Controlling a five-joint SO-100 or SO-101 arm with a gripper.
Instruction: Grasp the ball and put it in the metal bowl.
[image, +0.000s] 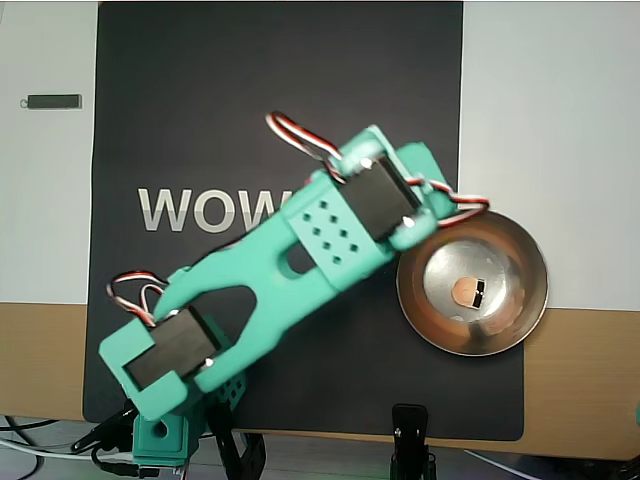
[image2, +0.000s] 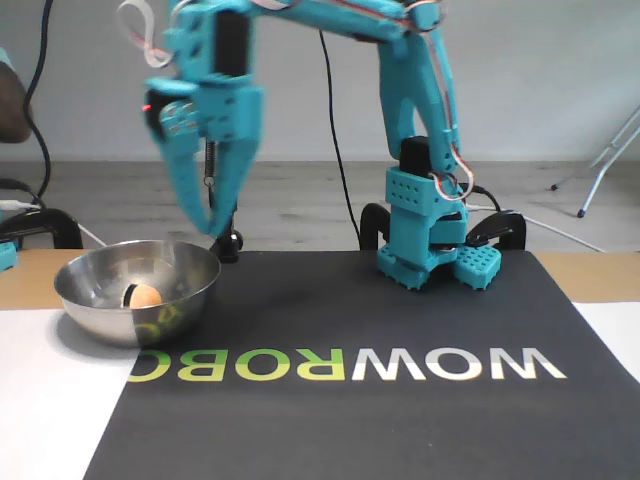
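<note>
On the black mat (image2: 400, 400), the ball (image: 465, 292) lies inside the bowl (image2: 90, 310) at lower left of the fixed view, the empty gripper (image2: 214, 226) hangs shut above its rim, so only retreat seems left.

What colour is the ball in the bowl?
Orange-peach; the ball shows best in the overhead view.

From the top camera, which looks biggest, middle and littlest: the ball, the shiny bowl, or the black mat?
1. The black mat, by far the largest.
2. The metal bowl.
3. The ball, tiny, lying inside the bowl.
</note>
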